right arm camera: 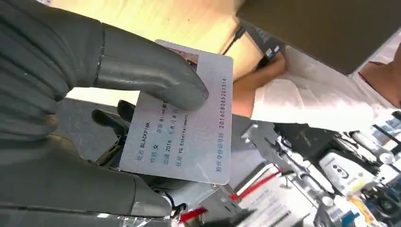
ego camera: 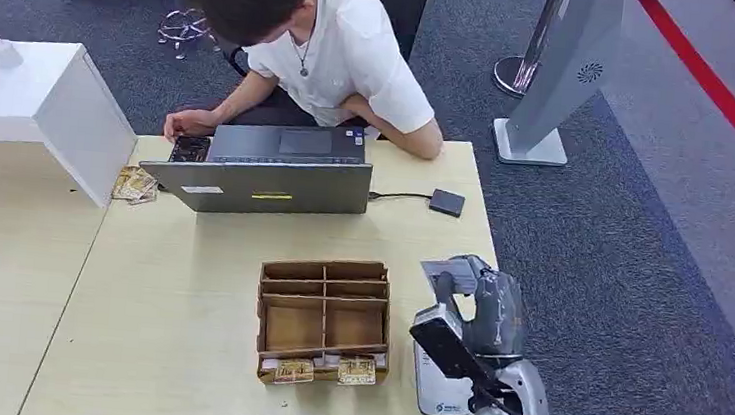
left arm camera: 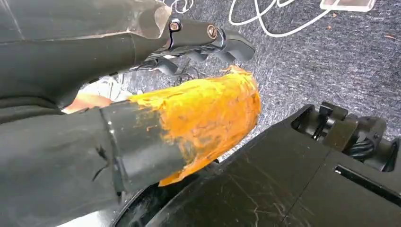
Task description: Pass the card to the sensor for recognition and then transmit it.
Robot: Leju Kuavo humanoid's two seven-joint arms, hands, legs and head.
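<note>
Right hand point(right arm camera: 90, 109) pinched the ID card point(right arm camera: 187, 125) between thumb and fingers above the tabletop's point(ego camera: 186, 282) right edge, near the white sensor point(ego camera: 447, 202); I judged the card light, stiff, slippery, best held by its edge.

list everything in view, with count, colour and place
card: 1, pale with print, pinched by right robot hand
small box: 1, dark, far table edge, cabled to laptop
sensor: 1, white, table's near right corner
organizer box: 1, brown, table centre, cards in its front slot
laptop: 1, grey, far side of table
table: 1, light wood
white box: 1, left table
person: 1, white shirt, behind laptop
right robot hand: grey, above the table's right edge
left robot hand: dark, fingers open, over carpet
</note>
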